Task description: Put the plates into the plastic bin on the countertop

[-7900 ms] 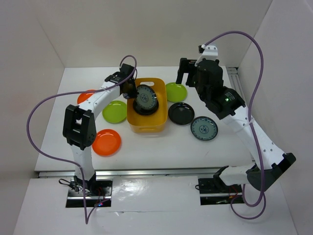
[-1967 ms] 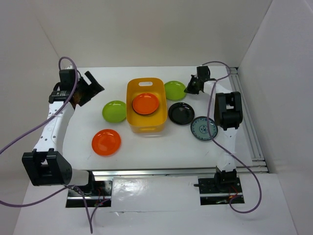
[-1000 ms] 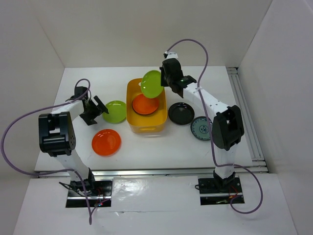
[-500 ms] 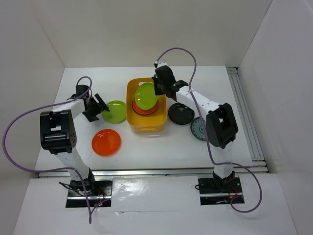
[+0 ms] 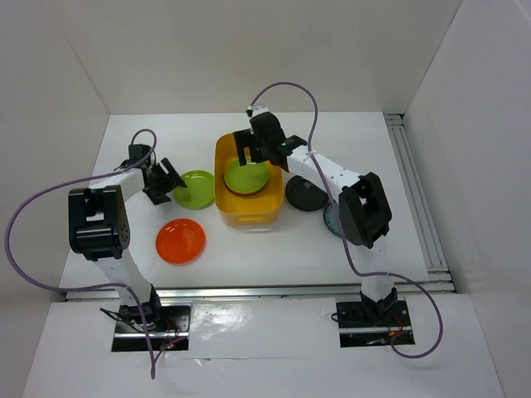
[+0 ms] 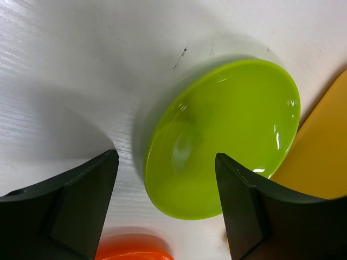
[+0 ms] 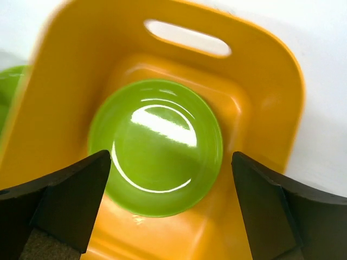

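Note:
A lime green plate (image 5: 247, 177) (image 7: 157, 146) lies flat inside the yellow-orange plastic bin (image 5: 249, 217) (image 7: 271, 108). My right gripper (image 5: 253, 157) (image 7: 171, 179) hangs open just above it and holds nothing. A second lime green plate (image 5: 197, 189) (image 6: 227, 135) rests on the white countertop (image 5: 249, 257), left of the bin. My left gripper (image 5: 170, 184) (image 6: 165, 179) is open at that plate's left rim, one finger over the plate and one off it. An orange plate (image 5: 181, 240) (image 6: 130, 252), a black plate (image 5: 303, 196) and a patterned plate (image 5: 330, 220), partly hidden by the right arm, also sit on the countertop.
The bin's side (image 6: 325, 157) stands close beside the left-hand green plate. Metal rails (image 5: 415, 191) run along the right edge of the countertop. White walls close in the back and both sides.
My right gripper opened and let go of the green plate, which now lies in the bin over the orange one. The left gripper has stayed at the other green plate, narrowing slightly.

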`<action>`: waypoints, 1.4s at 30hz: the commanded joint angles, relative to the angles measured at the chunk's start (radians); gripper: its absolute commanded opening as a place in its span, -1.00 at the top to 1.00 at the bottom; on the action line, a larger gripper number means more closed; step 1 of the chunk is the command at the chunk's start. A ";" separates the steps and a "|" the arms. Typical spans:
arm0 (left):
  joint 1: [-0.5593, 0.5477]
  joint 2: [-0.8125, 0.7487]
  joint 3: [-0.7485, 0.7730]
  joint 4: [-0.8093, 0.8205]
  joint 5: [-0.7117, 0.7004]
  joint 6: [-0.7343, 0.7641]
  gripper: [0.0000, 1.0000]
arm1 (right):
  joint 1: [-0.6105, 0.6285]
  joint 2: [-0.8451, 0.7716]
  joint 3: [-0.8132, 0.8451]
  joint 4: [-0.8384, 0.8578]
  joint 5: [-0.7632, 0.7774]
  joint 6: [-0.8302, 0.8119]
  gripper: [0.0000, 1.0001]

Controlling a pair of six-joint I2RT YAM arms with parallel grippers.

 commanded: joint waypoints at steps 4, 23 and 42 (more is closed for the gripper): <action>-0.004 0.001 -0.029 0.024 0.015 0.026 -0.63 | 0.090 -0.067 0.202 -0.032 -0.040 -0.030 -1.00; -0.023 -0.014 -0.060 -0.015 -0.109 0.034 1.00 | 0.114 -0.299 0.266 -0.043 -0.009 -0.029 -1.00; -0.111 -0.315 0.295 -0.147 0.026 0.022 1.00 | -0.159 -0.532 0.024 -0.084 -0.003 0.053 -1.00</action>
